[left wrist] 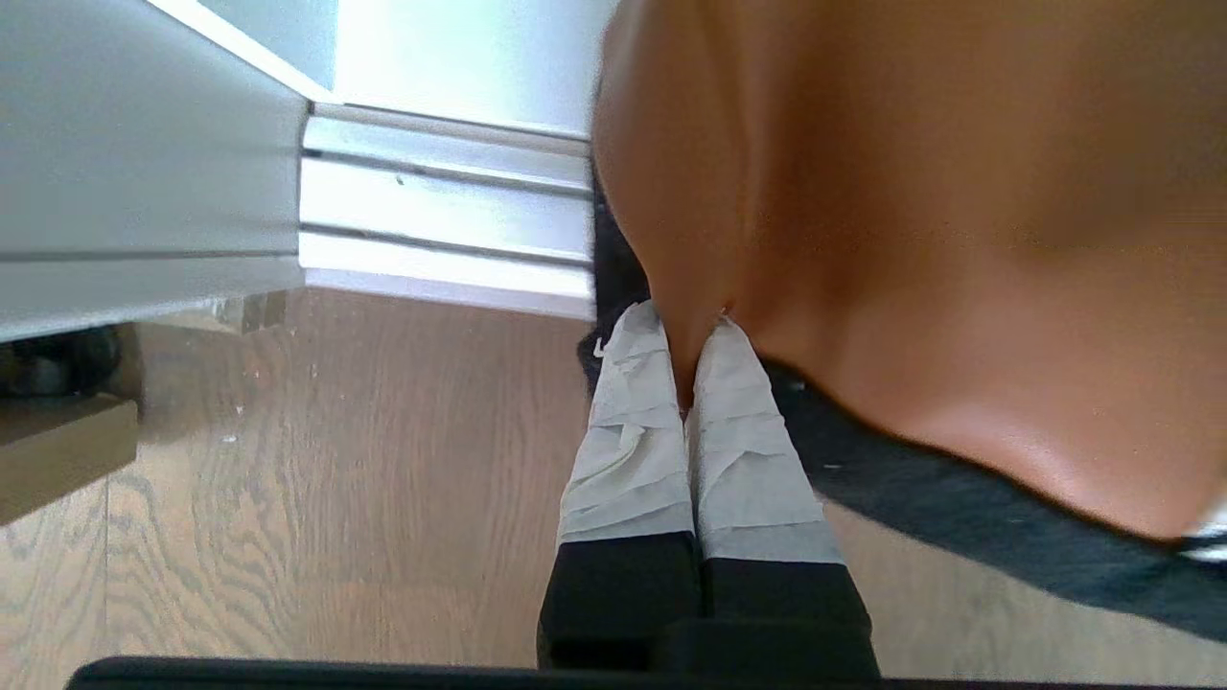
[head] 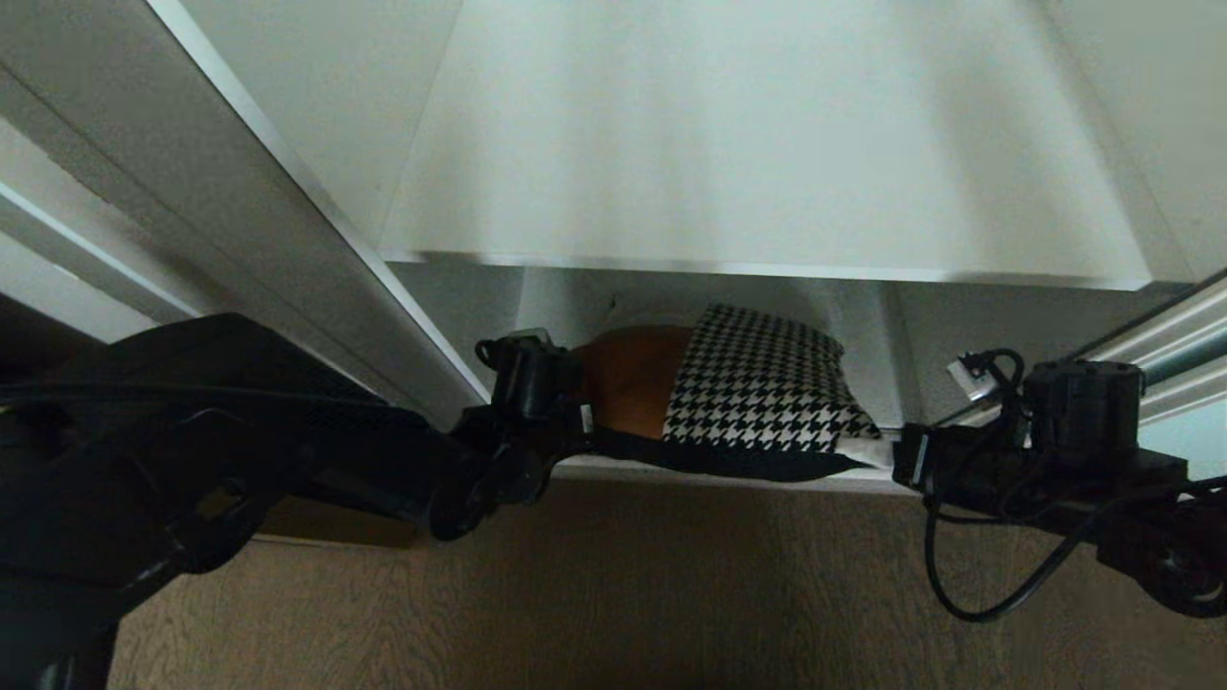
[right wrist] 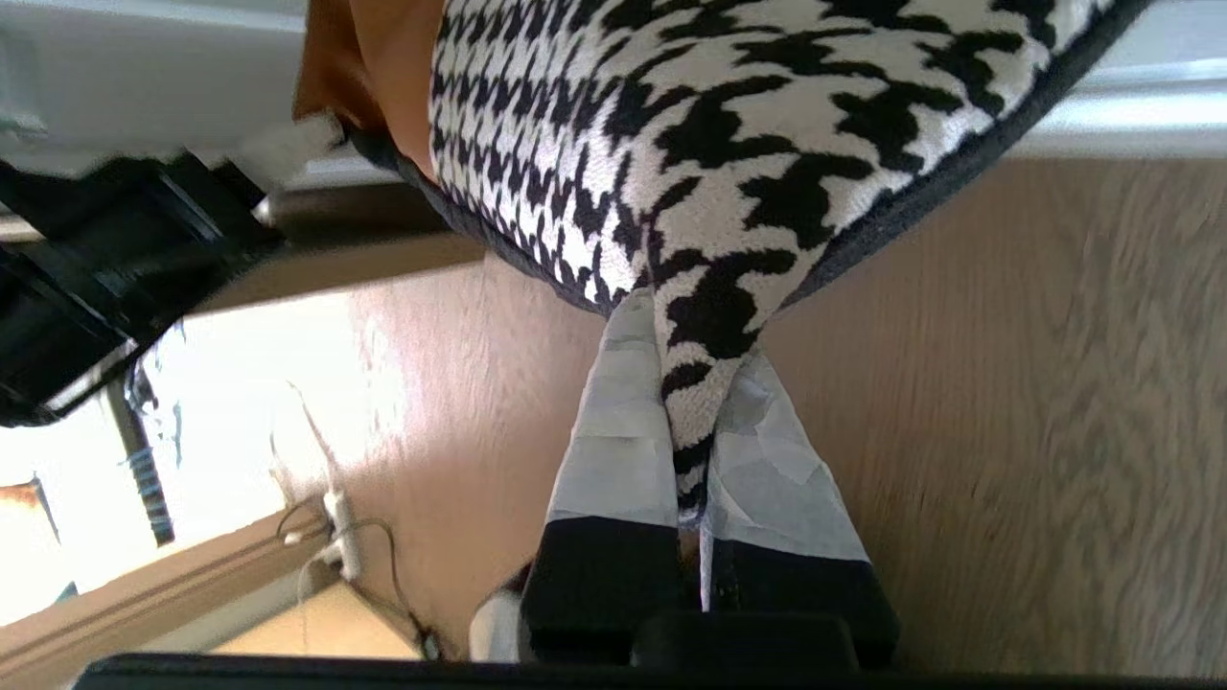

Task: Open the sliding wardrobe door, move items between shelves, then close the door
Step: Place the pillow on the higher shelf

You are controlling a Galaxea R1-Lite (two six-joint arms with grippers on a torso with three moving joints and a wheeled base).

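The items are a folded bundle with a rust-brown piece [head: 633, 383], a houndstooth piece [head: 757, 393] and black fabric underneath. It sits at the front edge of the low white shelf [head: 709, 475] and hangs out over the floor. My left gripper [left wrist: 685, 321] is shut on a fold of the rust-brown piece [left wrist: 911, 240] at the bundle's left end. On the right end, my right gripper [right wrist: 695, 335] is shut on a corner of the houndstooth piece [right wrist: 729, 144]. The sliding wardrobe door's silver frame and aqua glass [head: 1184, 383] show at the far right.
A wide white shelf board [head: 767, 144] spans the compartment above the bundle. The wardrobe's side frame [head: 288, 211] slants down on the left. Wooden floor [head: 671, 594] lies in front, with the silver floor track [left wrist: 441, 206] along the wardrobe. Cables [right wrist: 340, 537] lie on the floor behind.
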